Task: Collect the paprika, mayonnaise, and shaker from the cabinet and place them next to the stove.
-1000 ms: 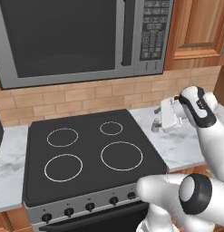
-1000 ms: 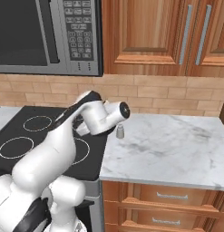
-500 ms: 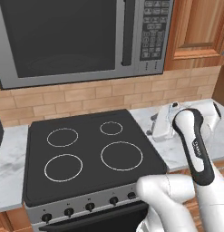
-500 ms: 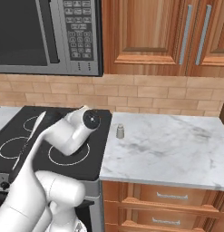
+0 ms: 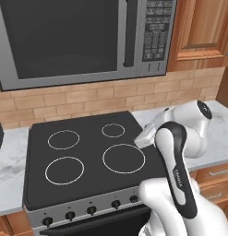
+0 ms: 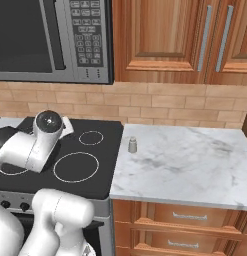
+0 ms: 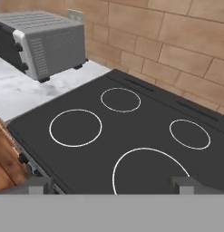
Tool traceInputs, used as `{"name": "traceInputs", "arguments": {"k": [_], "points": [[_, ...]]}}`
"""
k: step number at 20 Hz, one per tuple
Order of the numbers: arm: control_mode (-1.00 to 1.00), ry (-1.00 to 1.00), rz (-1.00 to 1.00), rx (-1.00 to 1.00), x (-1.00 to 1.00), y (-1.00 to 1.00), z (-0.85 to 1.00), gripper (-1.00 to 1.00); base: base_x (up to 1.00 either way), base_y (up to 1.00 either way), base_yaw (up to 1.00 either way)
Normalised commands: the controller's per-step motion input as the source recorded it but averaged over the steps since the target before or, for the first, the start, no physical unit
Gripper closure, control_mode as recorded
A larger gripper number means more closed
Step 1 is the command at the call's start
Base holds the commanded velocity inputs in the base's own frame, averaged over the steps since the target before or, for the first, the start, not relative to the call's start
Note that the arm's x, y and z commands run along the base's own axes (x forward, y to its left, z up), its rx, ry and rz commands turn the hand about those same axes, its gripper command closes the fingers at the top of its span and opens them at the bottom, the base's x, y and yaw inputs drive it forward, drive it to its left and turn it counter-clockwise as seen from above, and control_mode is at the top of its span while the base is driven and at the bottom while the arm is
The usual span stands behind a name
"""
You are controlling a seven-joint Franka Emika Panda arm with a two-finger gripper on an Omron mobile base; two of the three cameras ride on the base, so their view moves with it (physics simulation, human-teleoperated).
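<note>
Shaker [image 6: 132, 145] stands upright on the counter [image 6: 195, 165] just beside the stove [image 6: 102, 170]; claw [image 7: 111, 183] spread and empty over the burners, so next fetch should approach the closed cabinet [image 6: 160, 40] handle squarely.

Setting: a home kitchen, rendered. A black glass stove [image 5: 87, 156] with four white ring burners and a row of dark knobs is sitting at the centre of the left base view. A steel microwave [image 5: 78, 37] is hanging above it, upper left. A tan brick backsplash [image 6: 185, 107] is running behind. Warm-brown wooden cabinets [image 6: 165, 35] with silver bar handles are filling the upper right of the right base view, over a marble tabletop [image 6: 195, 165] and wooden drawers [image 6: 190, 220]. A grey toaster oven [image 7: 45, 43] is standing upper left in the hand view.
</note>
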Motion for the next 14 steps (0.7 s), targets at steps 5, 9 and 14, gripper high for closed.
{"name": "traceInputs", "arguments": {"k": [5, 9, 14], "points": [[-1.00, 0.07, -0.07, -0.05, -0.08, 0.30, -0.09, -1.00, 0.00, 0.00, 0.00], [-1.00, 0.01, 0.00, 0.01, -0.29, 0.02, -0.19, -1.00, 0.00, 0.00, 0.00], [1.00, 0.00, 0.00, 0.00, -0.14, 0.00, -0.06, -1.00, -0.70, 0.02, 0.00]]}}
